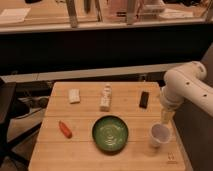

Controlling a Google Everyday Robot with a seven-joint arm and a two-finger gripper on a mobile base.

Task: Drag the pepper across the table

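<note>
The pepper (65,129) is a small orange-red tapered vegetable lying near the left edge of the light wooden table (80,155), left of the green bowl (110,133). My white arm (186,84) comes in from the right. My gripper (166,118) points down at the table's right side, just above a white cup (160,135). It is far from the pepper, with the bowl between them. Nothing shows in its grasp.
A white rectangular block (74,95), a white bottle lying flat (105,97) and a black bar (144,99) lie in a row across the far half of the table. A dark chair (9,107) stands at the left. A dark counter wall runs behind.
</note>
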